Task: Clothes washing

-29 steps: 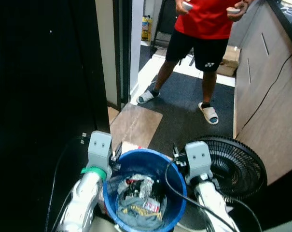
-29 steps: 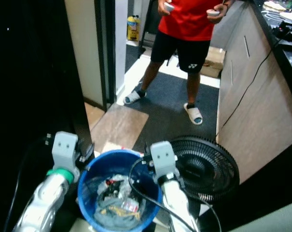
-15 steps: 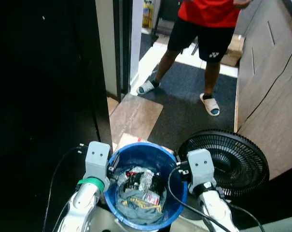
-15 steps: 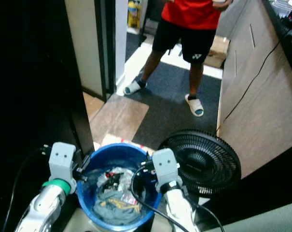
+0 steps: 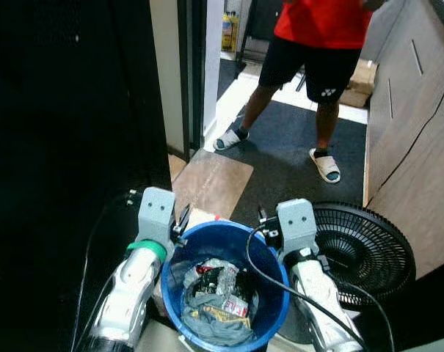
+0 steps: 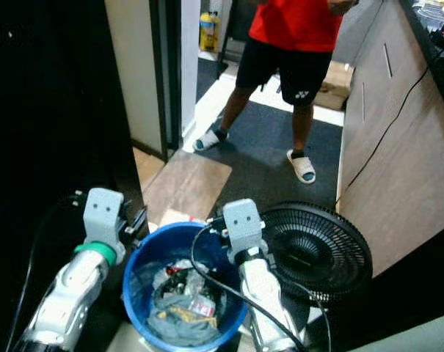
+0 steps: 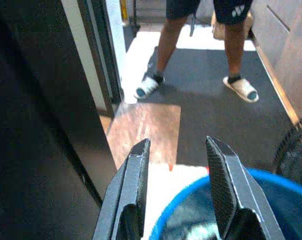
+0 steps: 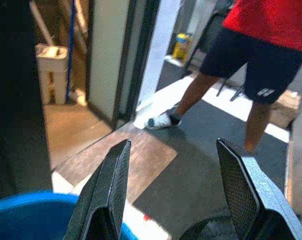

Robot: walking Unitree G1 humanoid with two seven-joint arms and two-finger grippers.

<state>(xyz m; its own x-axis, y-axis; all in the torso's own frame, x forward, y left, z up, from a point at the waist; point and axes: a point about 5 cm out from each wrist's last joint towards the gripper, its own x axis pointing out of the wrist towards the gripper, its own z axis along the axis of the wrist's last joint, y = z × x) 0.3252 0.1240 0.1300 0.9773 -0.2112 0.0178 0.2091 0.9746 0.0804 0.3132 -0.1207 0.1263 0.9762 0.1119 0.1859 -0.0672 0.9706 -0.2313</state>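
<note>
While round blue plastic bucket (image 5: 269, 312) of crumpled grey clothes (image 5: 214, 304) stands in front of you, left gripper (image 7: 178, 187) and right gripper (image 8: 173, 187) flank its rim, fingers spread, gripping nothing. Person in red shirt (image 5: 321, 22) stands ahead; black floor fan (image 5: 365, 253) right. Transport not begun; next, find washer.

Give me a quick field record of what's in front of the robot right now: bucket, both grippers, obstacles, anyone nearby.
bucket: blue bucket between the two arms, clothes inside
left gripper: open, at the bucket's left rim
right gripper: open, at the bucket's right rim
obstacle: black fan on the floor, right of the bucket
person: standing ahead on the dark mat, red shirt
</note>
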